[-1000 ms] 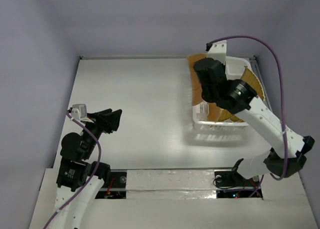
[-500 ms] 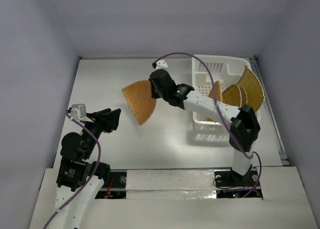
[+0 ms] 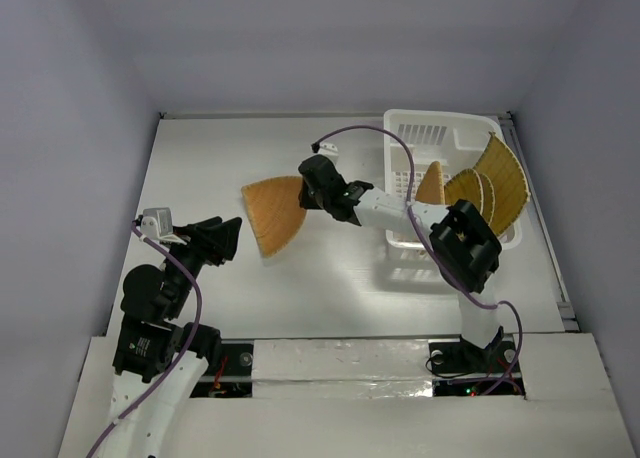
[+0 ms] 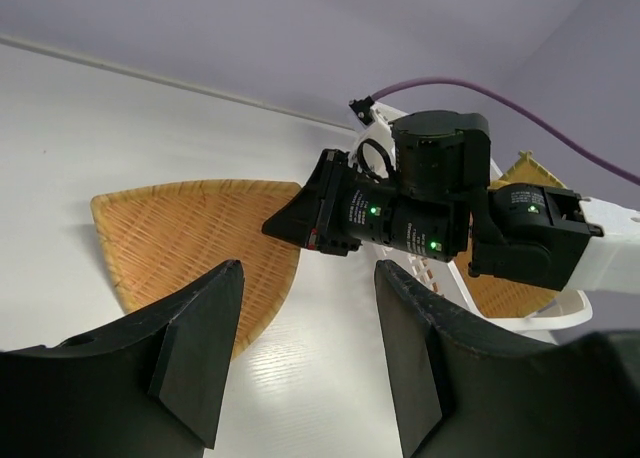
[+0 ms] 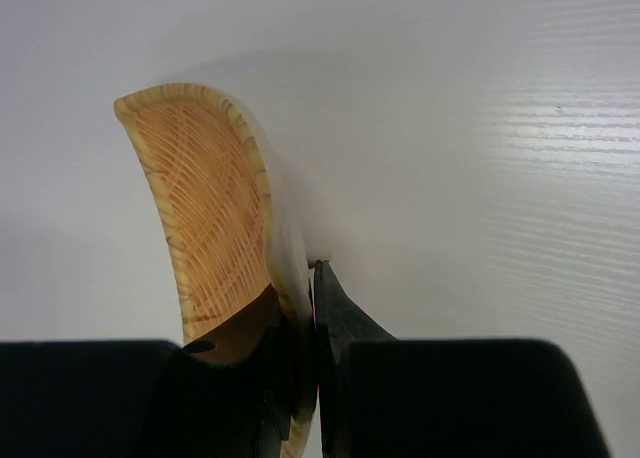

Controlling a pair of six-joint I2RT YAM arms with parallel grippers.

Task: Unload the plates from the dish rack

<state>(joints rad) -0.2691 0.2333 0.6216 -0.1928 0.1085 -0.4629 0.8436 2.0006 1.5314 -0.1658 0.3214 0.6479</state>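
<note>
Over table | right gripper pinching plate | left gripper spread | dish rack holds plates

One plate outside rack — others inside

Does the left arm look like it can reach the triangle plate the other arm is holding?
Probably yes. The open left gripper points at the plate, with nothing between them in the left wrist view. The right gripper is shut on one corner of the plate, leaving the near edge free.
</note>
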